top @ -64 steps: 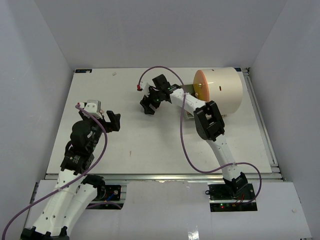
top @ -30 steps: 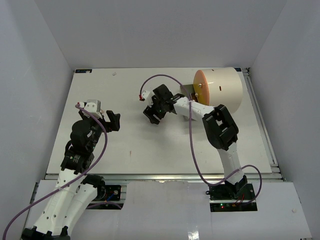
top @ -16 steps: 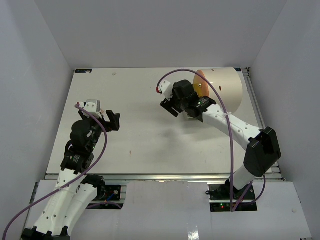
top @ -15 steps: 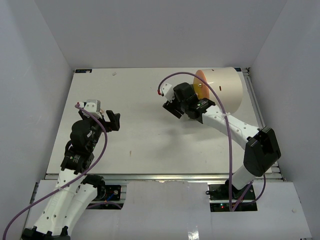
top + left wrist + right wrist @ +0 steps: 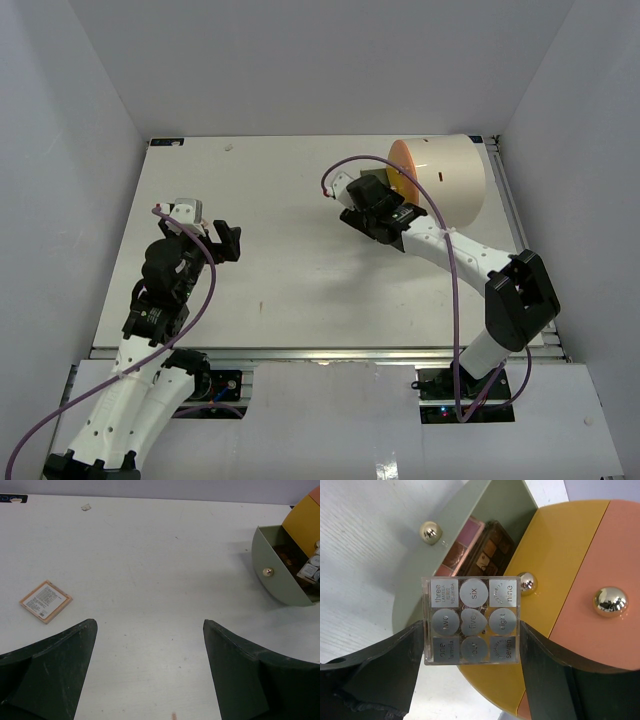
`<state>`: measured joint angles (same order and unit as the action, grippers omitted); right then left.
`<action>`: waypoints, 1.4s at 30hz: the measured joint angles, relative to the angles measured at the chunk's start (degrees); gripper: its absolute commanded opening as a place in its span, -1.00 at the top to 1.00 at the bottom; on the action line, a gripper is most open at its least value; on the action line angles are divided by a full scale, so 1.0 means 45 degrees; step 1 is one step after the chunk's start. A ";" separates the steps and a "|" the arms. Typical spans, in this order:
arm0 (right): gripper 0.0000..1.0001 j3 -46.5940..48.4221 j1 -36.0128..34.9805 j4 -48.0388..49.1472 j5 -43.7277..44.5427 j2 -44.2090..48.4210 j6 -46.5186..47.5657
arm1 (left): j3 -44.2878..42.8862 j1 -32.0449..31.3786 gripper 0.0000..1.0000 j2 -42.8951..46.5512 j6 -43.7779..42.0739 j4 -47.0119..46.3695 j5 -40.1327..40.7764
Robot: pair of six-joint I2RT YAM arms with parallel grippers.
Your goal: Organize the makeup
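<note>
Our right gripper (image 5: 471,632) pinches the grey palette (image 5: 471,600) just before the open drawer (image 5: 409,592), where brown and pink palettes (image 5: 485,550) lie. Our left gripper (image 5: 150,625) stands spread above the counter (image 5: 160,570), with a compact (image 5: 45,601) ahead-left.
</note>
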<state>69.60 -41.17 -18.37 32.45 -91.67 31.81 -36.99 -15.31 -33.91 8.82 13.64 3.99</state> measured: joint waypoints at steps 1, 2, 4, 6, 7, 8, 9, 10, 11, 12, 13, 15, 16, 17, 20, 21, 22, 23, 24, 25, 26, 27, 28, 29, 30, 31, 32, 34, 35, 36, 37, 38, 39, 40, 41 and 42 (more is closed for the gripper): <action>0.49 -0.0086 0.0000 0.0040 0.0158 0.0013 0.0007 | 0.0000 0.0000 -0.96 0.0000 0.0000 -0.0003 0.0000; 0.48 -0.0165 0.0002 0.0071 0.0285 0.0013 0.0016 | 0.0000 0.0000 -0.96 0.0000 0.0000 -0.0001 0.0000; 0.44 -0.0310 0.0023 0.0120 0.0529 0.0009 0.0033 | 0.0000 0.0000 -0.96 0.0000 0.0000 0.0002 0.0000; 0.36 -0.0371 0.0058 0.0129 0.0735 -0.0001 0.0035 | 0.0000 0.0000 -0.96 0.0000 0.0000 -0.0002 0.0000; 0.27 -0.0382 0.0070 0.0151 0.0833 -0.0020 0.0039 | 0.0000 0.0000 -0.96 0.0000 0.0000 -0.0003 0.0004; 0.12 -0.0383 0.0078 0.0198 0.0927 -0.0054 0.0046 | 0.0000 0.0000 -0.96 0.0000 0.0000 -0.0003 0.0002; -0.07 -0.0383 0.0093 0.0265 0.1005 -0.0107 0.0055 | 0.0000 0.0000 -0.96 0.0000 0.0000 -0.0005 0.0000; -0.27 -0.0383 0.0116 0.0348 0.1069 -0.0177 0.0065 | 0.0000 0.0000 -0.96 0.0000 0.0000 -0.0008 0.0000; -0.40 -0.0383 0.0139 0.0430 0.1132 -0.0248 0.0076 | 0.0000 0.0000 -0.96 0.0000 0.0000 -0.0012 0.0000; -0.50 -0.0383 0.0150 0.0474 0.1158 -0.0313 0.0081 | 0.0002 0.0000 -0.96 0.0000 0.0000 -0.0021 0.0002; -0.57 -0.0383 0.0155 0.0499 0.1166 -0.0377 0.0084 | 0.0005 0.0000 -0.96 0.0000 0.0000 -0.0032 0.0005; -0.64 -0.0383 0.0162 0.0514 0.1159 -0.0491 0.0088 | 0.0005 0.0000 -0.96 0.0000 0.0000 -0.0037 0.0004; -0.66 -0.0383 0.0170 0.0517 0.1148 -0.0537 0.0107 | 0.0005 0.0000 -0.96 0.0000 0.0000 -0.0037 0.0002; -0.68 -0.0383 0.0177 0.0517 0.1130 -0.0578 0.0120 | 0.0005 0.0000 -0.96 0.0000 0.0000 -0.0037 0.0000; -0.79 -0.0383 0.0181 0.0516 0.1055 -0.0633 0.0127 | 0.0005 0.0000 -0.96 0.0000 0.0000 -0.0037 0.0005; -0.83 -0.0383 0.0183 0.0510 0.1022 -0.0633 0.0125 | 0.0005 0.0000 -0.96 0.0000 0.0000 -0.0037 0.0005; -0.84 -0.0382 0.0186 0.0503 0.0985 -0.0633 0.0122 | 0.0005 0.0000 -0.96 0.0000 0.0000 -0.0037 0.0005; -0.85 -0.0368 0.0197 0.0496 0.0920 -0.0633 0.0113 | 0.0005 0.0000 -0.96 0.0000 0.0000 -0.0037 0.0005; -0.85 -0.0353 0.0209 0.0489 0.0854 -0.0633 0.0104 | 0.0005 0.0000 -0.96 0.0000 0.0000 -0.0037 0.0005; -0.85 -0.0334 0.0209 0.0479 0.0757 -0.0633 0.0108 | 0.0005 0.0000 -0.96 -0.0005 0.0000 -0.0037 0.0005; -0.85 -0.0304 0.0209 0.0454 0.0668 -0.0633 0.0104 | 0.0005 0.0000 -0.96 -0.0018 -0.0004 -0.0037 0.0005; -0.86 -0.0251 0.0209 0.0395 0.0533 -0.0627 0.0088 | 0.0005 0.0000 -0.96 -0.0032 -0.0002 -0.0037 0.0005; -0.89 -0.0188 0.0209 0.0314 0.0341 -0.0609 0.0065 | 0.0005 0.0000 -0.96 -0.0053 0.0000 -0.0037 0.0005; -0.93 -0.0113 0.0209 0.0199 0.0061 -0.0571 0.0041 | 0.0005 0.0000 -0.96 -0.0084 0.0000 -0.0039 0.0005; -0.94 -0.0023 0.0210 0.0040 -0.0281 -0.0488 0.0028 | 0.0005 0.0000 -0.96 -0.0121 0.0001 -0.0042 0.0005; -0.96 0.0071 0.0214 -0.0138 -0.0573 -0.0350 0.0021 | 0.0005 0.0000 -0.96 -0.0164 0.0002 -0.0042 0.0005; -0.96 0.0166 0.0217 -0.0316 -0.0865 -0.0212 0.0014 | 0.0005 0.0000 -0.96 -0.0208 0.0004 -0.0042 0.0005; -0.96 0.0428 0.0318 -0.1040 -0.2467 0.0300 0.0093 | 0.0005 0.0000 -0.96 -0.0369 0.0043 -0.0050 0.0000; -0.96 0.0545 0.0393 -0.1448 -0.3381 0.0649 0.0123 | 0.0005 0.0000 -0.96 -0.0457 0.0058 -0.0062 0.0000; -0.97 0.0635 0.0534 -0.1814 -0.4545 0.1017 0.0223 | 0.0005 0.0023 -0.96 -0.0605 0.0102 -0.0066 -0.0003; -0.98 0.0690 0.0737 -0.2172 -0.6075 0.1460 0.0364 | 0.0005 0.0057 -0.96 -0.0758 0.0150 -0.0078 -0.0016; -0.99 0.0718 0.1018 -0.2541 -0.7726 0.1927 0.0557 | 0.0005 0.0146 -0.96 -0.0970 0.0212 -0.0083 -0.0079; -0.99 0.0715 0.1375 -0.2908 -0.9371 0.2373 0.0797 | -0.0006 0.0333 -0.96 -0.1297 0.0301 -0.0093 -0.0187; -1.00 0.0698 0.1752 -0.3271 -1.1008 0.2805 0.1043 | -0.0026 0.0567 -0.96 -0.1674 0.0401 -0.0116 -0.0301; -1.00 0.0487 0.2116 -0.3410 -1.2371 0.3208 0.1257 | -0.0062 0.0880 -0.96 -0.2170 0.0535 -0.0152 -0.0529; -0.99 0.0235 0.2478 -0.3503 -1.3677 0.3606 0.1464 | -0.0101 0.1210 -0.96 -0.2690 0.0677 -0.0191 -0.0781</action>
<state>70.66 -30.02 -34.13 -29.10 -75.44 38.40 -37.45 -9.86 -46.02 11.86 12.78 0.48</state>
